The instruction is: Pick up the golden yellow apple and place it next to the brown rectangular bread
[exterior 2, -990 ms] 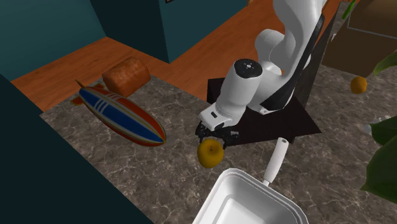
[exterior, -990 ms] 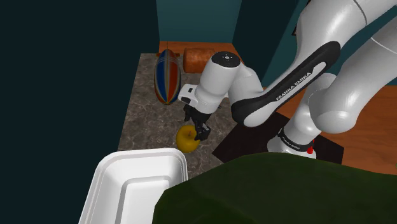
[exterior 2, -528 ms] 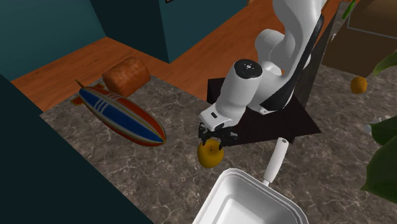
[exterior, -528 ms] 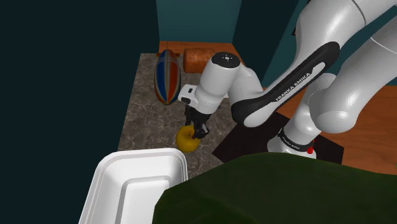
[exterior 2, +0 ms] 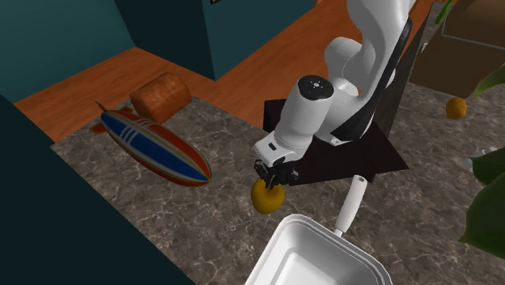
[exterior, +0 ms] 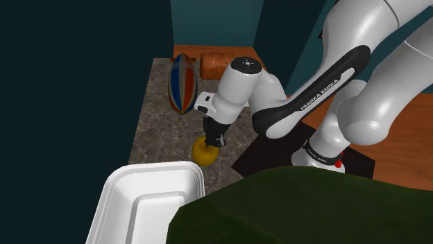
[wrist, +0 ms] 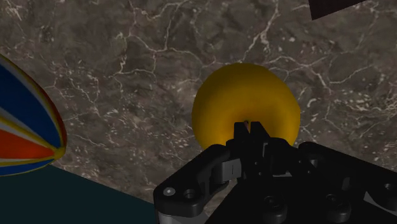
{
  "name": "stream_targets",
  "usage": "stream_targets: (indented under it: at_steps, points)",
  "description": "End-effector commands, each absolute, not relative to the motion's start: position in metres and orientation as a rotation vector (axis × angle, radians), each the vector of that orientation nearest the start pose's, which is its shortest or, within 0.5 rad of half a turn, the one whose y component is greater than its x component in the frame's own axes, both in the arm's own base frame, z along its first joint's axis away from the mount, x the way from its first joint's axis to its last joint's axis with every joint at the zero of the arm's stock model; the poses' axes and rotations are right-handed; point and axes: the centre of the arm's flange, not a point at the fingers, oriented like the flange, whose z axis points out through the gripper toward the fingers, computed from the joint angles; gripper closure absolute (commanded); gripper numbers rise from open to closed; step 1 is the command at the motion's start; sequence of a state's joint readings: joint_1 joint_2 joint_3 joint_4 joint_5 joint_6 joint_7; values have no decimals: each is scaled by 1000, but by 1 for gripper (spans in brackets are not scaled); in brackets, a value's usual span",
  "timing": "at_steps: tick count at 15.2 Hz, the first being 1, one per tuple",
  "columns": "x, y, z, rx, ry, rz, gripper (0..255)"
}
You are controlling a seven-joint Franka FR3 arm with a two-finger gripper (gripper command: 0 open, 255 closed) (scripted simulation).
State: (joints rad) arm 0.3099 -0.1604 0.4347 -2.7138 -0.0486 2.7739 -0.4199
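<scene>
**Q:** Container status?
**A:** White tub [exterior: 149, 201] stands on the desk [exterior: 154, 128]; its inside shows plain white walls.
**Q:** Apple and pincer?
**A:** The yellow apple [wrist: 245, 102] sits on the desk, near the tub. The pincer [wrist: 250, 129] is pressed together over the apple's top. A striped toy airship [exterior: 182, 83] lies between the apple and the bread [exterior: 214, 64].

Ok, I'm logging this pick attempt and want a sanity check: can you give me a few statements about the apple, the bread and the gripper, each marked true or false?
1. The yellow apple lies right beside the brown bread. False: the bread is far off, past the toy.
2. The striped toy airship lies between apple and bread. True.
3. The gripper hangs over the white tub. False: it is directly over the apple.
4. In the wrist view the gripper's fingers stand nearly together. True.
</scene>
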Motion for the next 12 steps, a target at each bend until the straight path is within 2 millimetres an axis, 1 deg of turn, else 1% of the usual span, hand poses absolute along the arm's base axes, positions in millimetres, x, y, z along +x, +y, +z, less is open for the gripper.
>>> stream_targets:
  at_steps: [1,12]
  points:
    - [312,284,293,-2614,-1808,-344,255]
    - [312,284,351,-2614,-1808,-344,255]
